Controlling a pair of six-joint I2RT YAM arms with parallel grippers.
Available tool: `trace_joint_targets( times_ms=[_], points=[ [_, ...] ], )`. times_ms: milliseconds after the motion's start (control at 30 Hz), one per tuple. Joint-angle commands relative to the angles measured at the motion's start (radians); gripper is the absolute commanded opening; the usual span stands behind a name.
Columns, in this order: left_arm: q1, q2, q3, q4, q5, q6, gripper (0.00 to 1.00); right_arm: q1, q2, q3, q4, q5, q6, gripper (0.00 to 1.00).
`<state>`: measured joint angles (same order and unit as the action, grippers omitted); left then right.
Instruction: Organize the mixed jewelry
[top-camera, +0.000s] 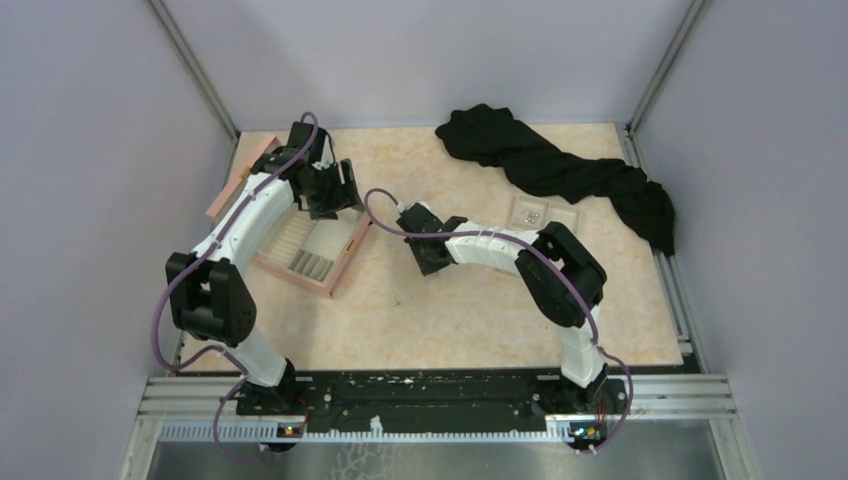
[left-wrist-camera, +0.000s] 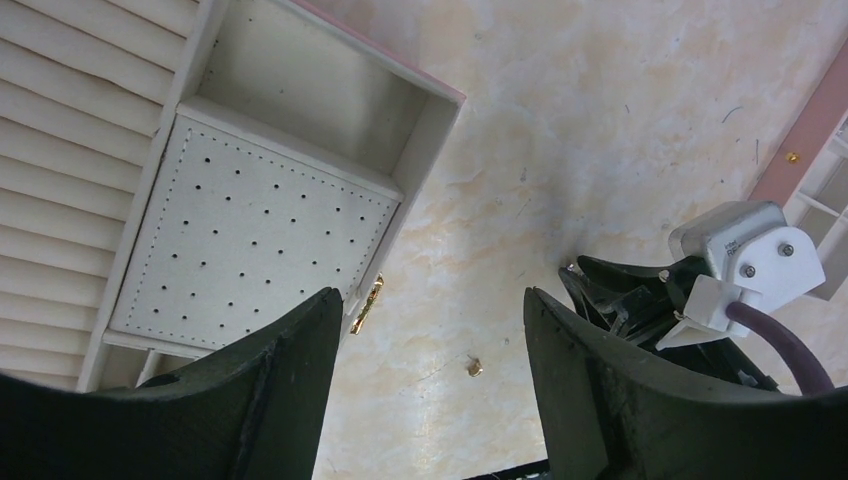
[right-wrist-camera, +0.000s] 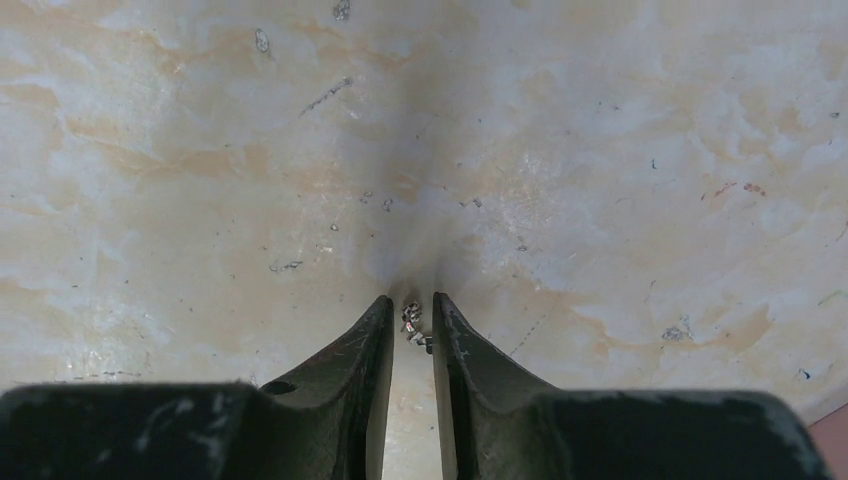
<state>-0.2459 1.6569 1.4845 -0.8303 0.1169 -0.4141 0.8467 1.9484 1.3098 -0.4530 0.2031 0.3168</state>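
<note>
At lower centre the black right gripper (right-wrist-camera: 412, 302) pinches narrowly on a tiny silvery chain-like jewelry piece (right-wrist-camera: 415, 328) at the marbled beige tabletop (right-wrist-camera: 600, 150), while the black left gripper (left-wrist-camera: 432, 300) gapes wide, a tiny gold speck (left-wrist-camera: 474, 368) in the gap.

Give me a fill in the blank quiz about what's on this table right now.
The left tool hangs with its fingers ___.
The fingers of the right tool pinch a tiny ___ chain piece.
The crumpled cloth at the back is ___.
The compartment box has a ___ rim.
Missing words: open; silvery; black; pink.
</note>
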Motion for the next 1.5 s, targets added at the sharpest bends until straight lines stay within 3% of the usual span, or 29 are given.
trace_joint_targets(
  times_ms=[0, 167, 400, 633, 833, 1100, 1267, 1467],
  points=[
    [0.003, 0.007, -0.026, 0.01, 0.014, 0.008, 0.73, -0.006, 0.024, 0.021, 0.019, -0.001, 0.008, 0.18],
    [0.003, -0.006, -0.044, 0.013, 0.012, 0.006, 0.73, -0.006, 0.015, 0.015, 0.017, 0.007, 0.019, 0.0],
    [0.003, -0.011, -0.054, 0.02, 0.02, 0.002, 0.73, -0.019, -0.033, 0.052, -0.039, 0.045, 0.068, 0.0],
    [0.003, 0.004, -0.056, 0.039, 0.061, -0.01, 0.73, -0.107, -0.192, 0.05, -0.082, 0.051, 0.162, 0.0],
    [-0.011, 0.016, -0.051, 0.069, 0.127, 0.001, 0.74, -0.228, -0.367, -0.014, -0.104, 0.033, 0.194, 0.0],
    [-0.125, 0.009, -0.044, 0.128, 0.138, 0.018, 0.76, -0.526, -0.555, -0.153, -0.144, 0.063, 0.205, 0.0],
    [-0.24, 0.025, -0.029, 0.159, 0.141, 0.037, 0.77, -0.711, -0.551, -0.23, -0.102, -0.003, 0.183, 0.0],
    [-0.303, 0.074, -0.005, 0.152, 0.136, -0.014, 0.78, -0.78, -0.456, -0.238, -0.056, -0.027, 0.151, 0.0]
  ],
)
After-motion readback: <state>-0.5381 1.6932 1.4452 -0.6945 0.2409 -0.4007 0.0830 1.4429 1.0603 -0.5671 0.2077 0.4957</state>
